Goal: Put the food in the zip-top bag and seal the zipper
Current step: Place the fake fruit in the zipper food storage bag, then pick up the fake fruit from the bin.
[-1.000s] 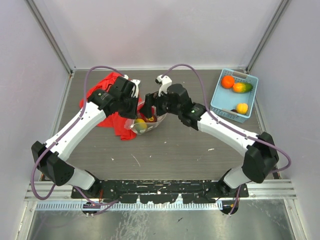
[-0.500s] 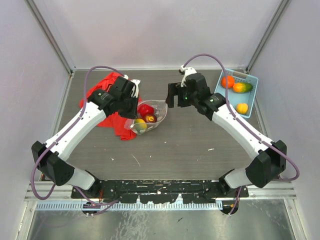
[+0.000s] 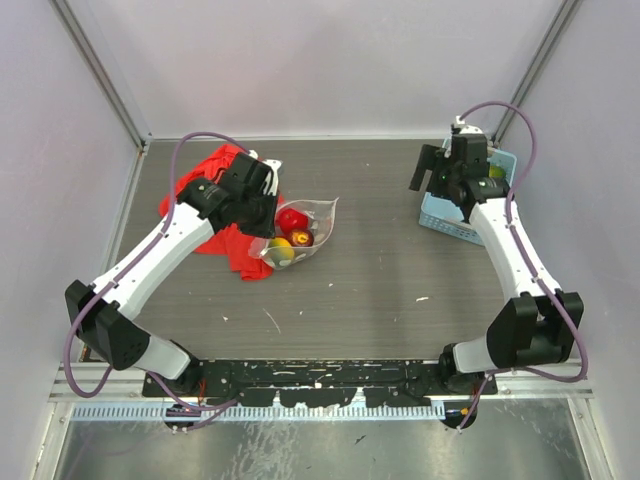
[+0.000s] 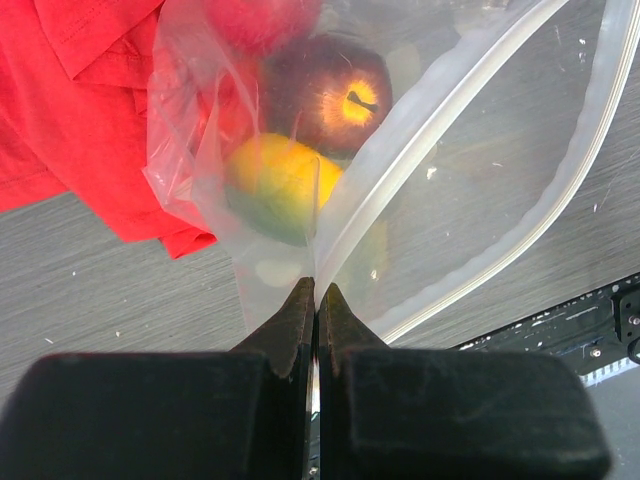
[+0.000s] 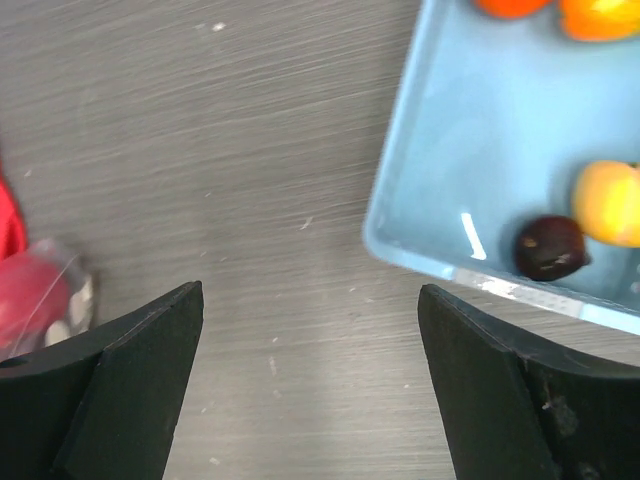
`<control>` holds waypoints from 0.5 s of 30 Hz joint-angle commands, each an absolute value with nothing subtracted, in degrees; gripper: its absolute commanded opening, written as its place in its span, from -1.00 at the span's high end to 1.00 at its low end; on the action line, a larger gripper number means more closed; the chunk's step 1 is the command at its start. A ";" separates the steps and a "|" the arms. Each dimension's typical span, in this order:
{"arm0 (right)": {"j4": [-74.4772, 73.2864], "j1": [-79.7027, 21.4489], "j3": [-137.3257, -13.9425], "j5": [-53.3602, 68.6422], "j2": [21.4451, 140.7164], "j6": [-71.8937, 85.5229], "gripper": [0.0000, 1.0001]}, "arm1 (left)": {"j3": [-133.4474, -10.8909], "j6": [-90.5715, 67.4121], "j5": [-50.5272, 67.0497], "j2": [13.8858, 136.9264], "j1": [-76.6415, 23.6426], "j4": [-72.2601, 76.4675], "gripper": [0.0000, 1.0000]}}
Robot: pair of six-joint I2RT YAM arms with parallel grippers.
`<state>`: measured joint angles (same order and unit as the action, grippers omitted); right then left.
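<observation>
The clear zip-top bag (image 3: 305, 228) lies open on the table beside the red cloth. It holds a red fruit (image 4: 262, 14), a dark red apple (image 4: 326, 94) and a yellow-green fruit (image 4: 280, 186). Its zipper strip (image 4: 592, 150) curves open. My left gripper (image 4: 316, 286) is shut on the bag's edge at the mouth and also shows in the top view (image 3: 262, 216). My right gripper (image 5: 310, 300) is open and empty, above the table just left of the light blue basket (image 5: 440, 170). The basket holds a dark purple fruit (image 5: 550, 247), a yellow-orange fruit (image 5: 610, 202) and orange pieces (image 5: 600, 16).
The red cloth (image 3: 212, 180) lies under and behind the left arm. The basket (image 3: 447, 218) stands at the right wall, partly covered by the right arm. Grey frame posts rise at the back corners.
My right gripper has left the bag's mouth and swung right and back to the basket's left edge, open. The left gripper has kept its hold on the bag.
</observation>
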<state>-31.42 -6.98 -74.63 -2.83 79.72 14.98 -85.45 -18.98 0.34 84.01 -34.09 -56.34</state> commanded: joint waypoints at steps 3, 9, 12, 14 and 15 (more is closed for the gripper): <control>-27.03 1.57 -75.40 -4.31 85.02 14.98 -0.84 | -86.31 -19.17 1.11 84.12 -33.66 -54.39 1.00; -24.67 7.14 -75.56 -8.93 90.94 14.00 -0.84 | -86.37 -19.18 1.85 84.12 -33.58 -54.41 1.00; -24.50 9.36 -77.08 -10.22 93.99 13.36 -0.84 | -86.37 -19.16 2.00 84.23 -33.57 -54.41 1.00; -24.50 10.29 -78.37 -11.73 96.21 12.56 -0.84 | -86.40 -19.16 2.27 84.24 -33.62 -54.48 1.00; -24.52 10.64 -78.97 -11.89 97.47 12.05 -0.84 | -86.42 -19.17 2.40 84.20 -33.59 -54.49 1.00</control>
